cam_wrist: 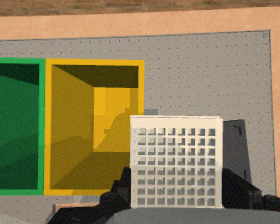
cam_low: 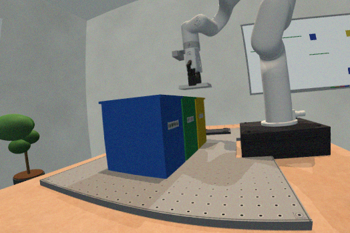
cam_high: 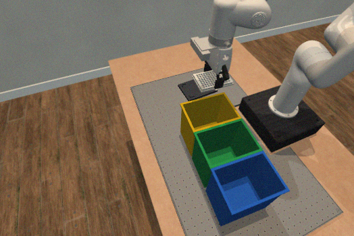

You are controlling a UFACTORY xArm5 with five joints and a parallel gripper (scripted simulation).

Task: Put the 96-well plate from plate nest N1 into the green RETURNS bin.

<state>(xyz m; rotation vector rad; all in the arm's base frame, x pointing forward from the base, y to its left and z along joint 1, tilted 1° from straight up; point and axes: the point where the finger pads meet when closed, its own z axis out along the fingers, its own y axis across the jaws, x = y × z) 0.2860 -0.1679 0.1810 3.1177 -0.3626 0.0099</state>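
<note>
My gripper [cam_high: 216, 78] [cam_low: 194, 80] [cam_wrist: 174, 183] is shut on the white 96-well plate [cam_high: 205, 81] [cam_low: 194, 86] [cam_wrist: 176, 167] and holds it level in the air, higher than the bin tops. The plate hangs over the black plate nest N1 [cam_high: 190, 92] [cam_low: 218, 131] [cam_wrist: 236, 145] and the near edge of the yellow bin [cam_high: 202, 127] [cam_low: 200, 121] [cam_wrist: 93, 62]. The green RETURNS bin [cam_high: 200, 167] [cam_low: 190, 127] [cam_wrist: 16, 61] stands in the middle of the row, beyond the yellow one. The blue bin [cam_high: 236, 213] [cam_low: 137, 137] is at the other end. All three bins stand upright and touch.
The bins and nest sit on a grey perforated board [cam_high: 162, 145] [cam_low: 217, 197] on a wooden table. The arm's black base [cam_high: 280, 122] [cam_low: 284, 140] stands right beside the yellow and green bins. A whiteboard [cam_low: 317, 53] hangs on the wall and a potted plant [cam_low: 20, 133] stands off the table.
</note>
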